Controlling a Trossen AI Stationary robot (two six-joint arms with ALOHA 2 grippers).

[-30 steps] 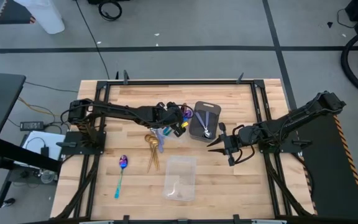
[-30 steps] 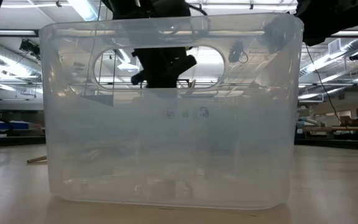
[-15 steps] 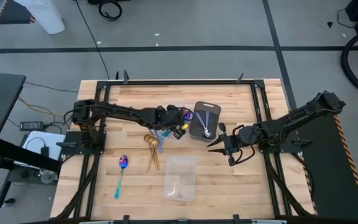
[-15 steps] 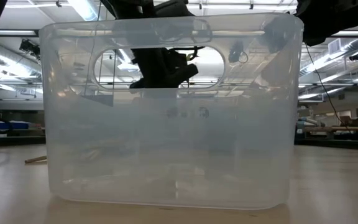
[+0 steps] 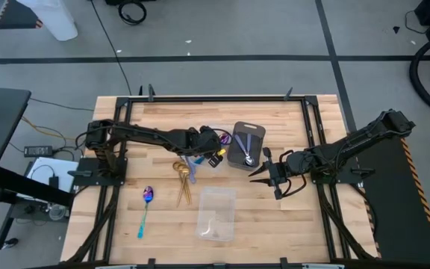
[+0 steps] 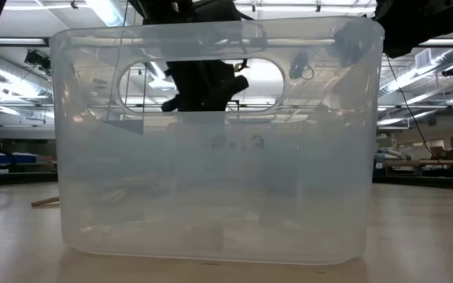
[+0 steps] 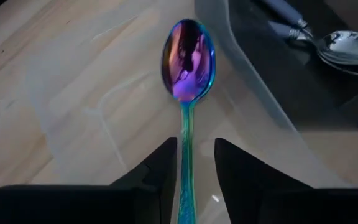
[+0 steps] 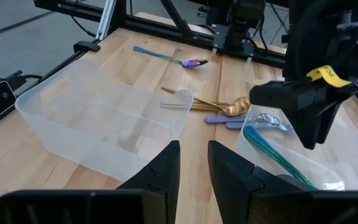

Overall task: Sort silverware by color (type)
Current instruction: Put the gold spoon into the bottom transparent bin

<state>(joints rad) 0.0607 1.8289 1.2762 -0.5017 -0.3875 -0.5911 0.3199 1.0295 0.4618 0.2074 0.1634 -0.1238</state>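
Where the left hand (image 7: 194,146) hangs over the middle of the counter (image 5: 163,116), one purple spoon (image 7: 188,59) lies in a shallow clear tray (image 7: 247,74), bowl pointing away from the wrist. Its teal handle runs back between the two dark fingers. These fingers stand apart, with a sliver of space on either side of the handle, so nothing is clamped.

Silver spoons (image 5: 246,155): two or more, in the dark tray (image 5: 246,138) just beside the clear tray, on the right-arm side.

Gold spoons (image 5: 181,178): a small bundle on the bare wood, near the left hand and towards the front edge. Pale bluish handles (image 8: 219,121) lie touching them; how many cannot be told.

Second purple spoon (image 5: 145,208): alone on the wood, well apart from the rest, near the front left of the counter.

Clear tub (image 5: 216,213): at the front centre. Its contents cannot be made out.

Right hand (image 5: 263,173): well above the counter, just beside the dark tray. Its fingers are slightly parted and hold nothing.
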